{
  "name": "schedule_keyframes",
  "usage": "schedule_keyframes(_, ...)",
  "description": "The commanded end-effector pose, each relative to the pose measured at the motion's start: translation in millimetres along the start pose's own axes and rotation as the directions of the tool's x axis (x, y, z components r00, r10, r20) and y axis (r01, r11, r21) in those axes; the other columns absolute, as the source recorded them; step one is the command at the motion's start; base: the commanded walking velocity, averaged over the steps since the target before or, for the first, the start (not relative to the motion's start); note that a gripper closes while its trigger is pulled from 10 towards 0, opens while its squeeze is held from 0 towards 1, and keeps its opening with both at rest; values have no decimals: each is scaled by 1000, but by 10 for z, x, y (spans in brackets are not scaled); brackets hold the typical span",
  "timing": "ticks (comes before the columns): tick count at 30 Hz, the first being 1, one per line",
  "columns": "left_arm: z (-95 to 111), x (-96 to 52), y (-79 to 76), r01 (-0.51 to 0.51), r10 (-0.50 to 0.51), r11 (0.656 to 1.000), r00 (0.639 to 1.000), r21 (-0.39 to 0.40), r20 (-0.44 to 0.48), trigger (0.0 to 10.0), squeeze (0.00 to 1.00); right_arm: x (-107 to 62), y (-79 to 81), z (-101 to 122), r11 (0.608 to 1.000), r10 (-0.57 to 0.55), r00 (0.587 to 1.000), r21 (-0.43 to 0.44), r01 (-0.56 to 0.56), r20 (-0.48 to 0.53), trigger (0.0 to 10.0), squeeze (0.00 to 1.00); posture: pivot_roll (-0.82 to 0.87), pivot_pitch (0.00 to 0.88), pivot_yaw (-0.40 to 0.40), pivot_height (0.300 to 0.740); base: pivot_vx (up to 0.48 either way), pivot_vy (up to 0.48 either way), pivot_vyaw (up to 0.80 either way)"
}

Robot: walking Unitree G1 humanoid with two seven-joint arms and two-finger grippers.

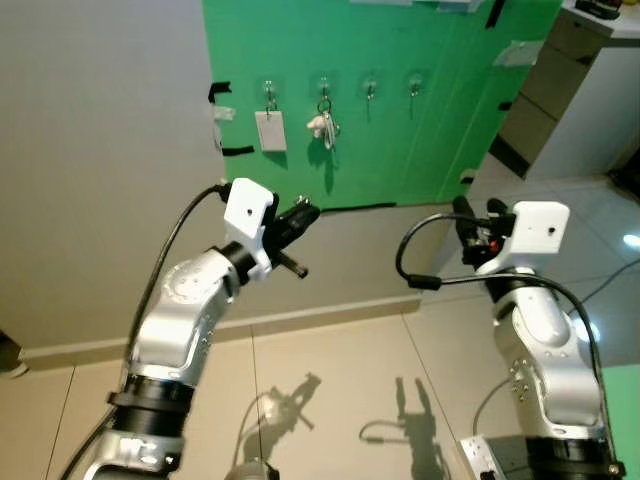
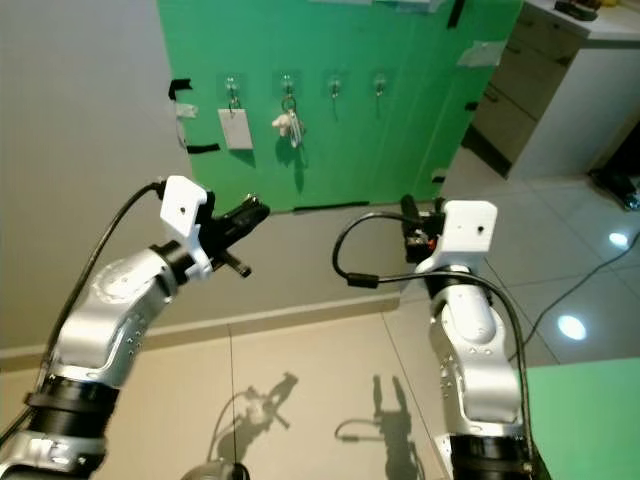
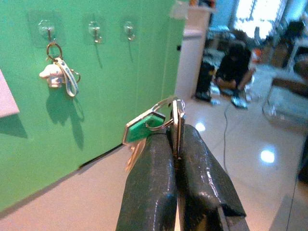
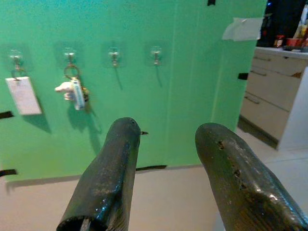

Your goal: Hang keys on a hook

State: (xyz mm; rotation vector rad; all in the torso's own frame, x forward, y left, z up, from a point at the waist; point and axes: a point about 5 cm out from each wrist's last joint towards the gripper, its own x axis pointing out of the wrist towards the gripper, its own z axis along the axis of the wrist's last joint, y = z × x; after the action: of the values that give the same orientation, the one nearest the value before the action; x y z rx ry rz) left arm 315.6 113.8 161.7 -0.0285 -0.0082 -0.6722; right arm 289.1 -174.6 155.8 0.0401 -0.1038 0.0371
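A green board (image 1: 400, 110) on the wall carries a row of clear hooks. A white card (image 1: 270, 130) hangs on the leftmost hook, and beside it a key bunch with a white charm (image 1: 322, 124). The two hooks to the right (image 1: 370, 88) (image 1: 415, 85) are bare. My left gripper (image 1: 305, 212) is raised below the board and away from it, shut on a key ring with a green tag (image 3: 144, 126). The ring (image 3: 169, 109) sticks up between the fingers. My right gripper (image 4: 166, 132) is open and holds nothing, pointing at the board from lower right.
White drawers and a counter (image 1: 565, 70) stand right of the board. A bare grey wall (image 1: 100, 150) lies to its left. A person (image 3: 236, 62) crouches on the glossy tiled floor (image 3: 240, 139) farther off. Black tape strips mark the board's edges.
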Motion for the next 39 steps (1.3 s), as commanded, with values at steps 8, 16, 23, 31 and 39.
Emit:
schedule_keyframes(8,33,7,-100,-48,48,999,998,11,27,10000,0,89,46,41,998,46,999,-52,-45,13,10000,0,-17,0,-13,740,0,0,0)
schedule_keyframes(16,-115,-105,40,-295,295,956,955,-10,33,10000,0,98,-27,24,1000,-15,1000,4,15,20,10000,0,-15,0,-20,740,0,0,0)
schedule_keyframes(23,-292,-424,104,-463,463,886,886,2,10,10000,0,-187,-34,-182,996,-89,996,-28,89,-4,10000,0,-8,0,-23,740,0,0,0)
schedule_keyframes(31,-149,-283,57,-440,438,898,895,11,79,10000,0,-61,113,-96,999,-26,999,-35,27,34,10000,0,-3,0,-11,740,0,0,0)
schedule_keyframes(39,-317,-391,159,-529,529,849,849,-4,2,10000,0,-110,28,-162,995,-96,995,-3,96,18,10000,0,-4,0,5,740,0,0,0)
